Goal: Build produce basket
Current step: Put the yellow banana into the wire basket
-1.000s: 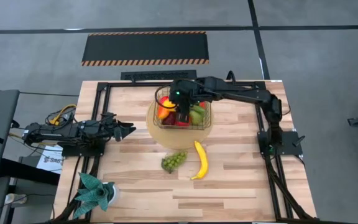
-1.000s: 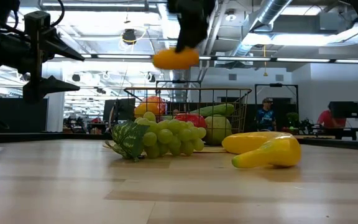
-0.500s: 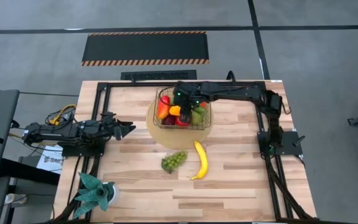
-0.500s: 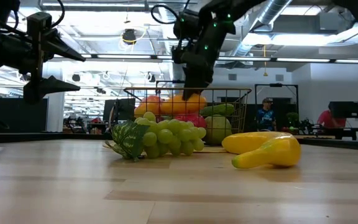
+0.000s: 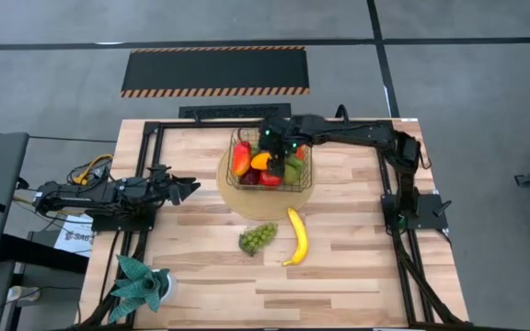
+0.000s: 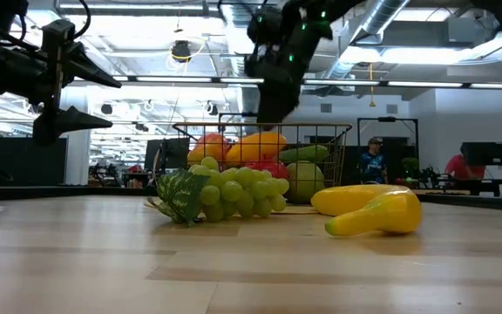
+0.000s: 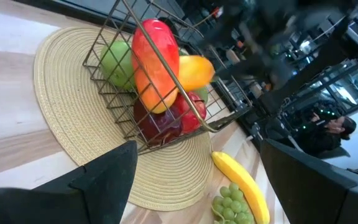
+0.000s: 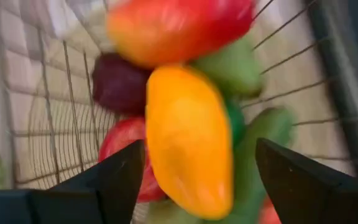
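Observation:
The dark wire basket (image 5: 232, 147) stands on a round tan mat and holds several fruits: a red-orange mango (image 5: 240, 158), red apples, green pieces and an orange-yellow fruit (image 5: 259, 162) lying on top of the pile. My right gripper (image 5: 276, 147) hangs open just above that fruit (image 8: 188, 140), clear of it in the low view (image 6: 273, 103). Green grapes (image 5: 258, 237) and a yellow banana (image 5: 296, 236) lie on the table, nearer than the basket. My left gripper (image 5: 191, 188) waits open at the table's left, pointing toward the basket (image 7: 104, 53).
The tan mat (image 5: 233, 198) sticks out around the basket's foot. A teal spiky potted plant (image 5: 139, 283) stands at the near left corner. Black frame rails run along the far, left and right edges. Bare wood lies near the banana. People sit in the room beyond (image 6: 373, 161).
My right gripper came down from high over the basket with the orange-yellow fruit, set it on the pile inside, let go and rose a little toward the far edge. The fruit now rests in the basket. The left arm kept still.

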Action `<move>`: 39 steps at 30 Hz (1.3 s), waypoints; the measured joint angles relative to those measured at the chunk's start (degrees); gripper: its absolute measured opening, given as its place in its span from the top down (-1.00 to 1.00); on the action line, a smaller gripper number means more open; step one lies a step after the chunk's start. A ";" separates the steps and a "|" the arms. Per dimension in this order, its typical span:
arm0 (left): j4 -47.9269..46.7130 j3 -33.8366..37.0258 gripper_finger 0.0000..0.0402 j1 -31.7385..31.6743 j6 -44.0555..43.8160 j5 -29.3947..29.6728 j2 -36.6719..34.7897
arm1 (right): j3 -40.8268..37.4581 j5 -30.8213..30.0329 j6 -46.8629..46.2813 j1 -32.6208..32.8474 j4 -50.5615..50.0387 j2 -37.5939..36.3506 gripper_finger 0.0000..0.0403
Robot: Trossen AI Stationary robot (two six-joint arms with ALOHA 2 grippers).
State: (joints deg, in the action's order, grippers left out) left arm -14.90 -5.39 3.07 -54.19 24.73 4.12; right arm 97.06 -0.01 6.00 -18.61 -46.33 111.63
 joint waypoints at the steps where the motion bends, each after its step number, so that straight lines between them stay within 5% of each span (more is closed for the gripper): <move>1: 0.00 0.01 -0.63 0.02 0.00 -0.02 0.00 | 1.05 -0.02 -0.13 -0.19 -0.25 -0.60 -0.60; 6: -0.01 0.00 -0.63 0.01 0.00 -0.02 0.01 | 6.83 0.07 -1.27 -0.36 -5.05 -4.20 -0.68; 10: -0.02 0.00 -0.63 0.01 0.23 -0.07 0.00 | 11.43 0.72 1.56 1.57 -19.02 -8.34 -0.67; 20: -0.04 0.00 -0.63 0.00 1.98 0.15 0.00 | 8.36 1.40 13.79 18.29 -36.99 -15.59 -0.64; 28: -0.07 0.00 -0.63 0.01 2.75 0.69 0.00 | 3.68 -1.48 27.41 28.89 -31.27 -8.96 -0.63; 39: -0.07 0.00 -0.63 0.02 2.73 0.77 0.02 | 2.86 -1.77 38.00 31.73 -28.31 6.06 -0.61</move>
State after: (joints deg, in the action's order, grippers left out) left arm -14.96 -5.39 3.09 -51.46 25.50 4.14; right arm 99.92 -1.78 44.00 13.12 -74.65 117.69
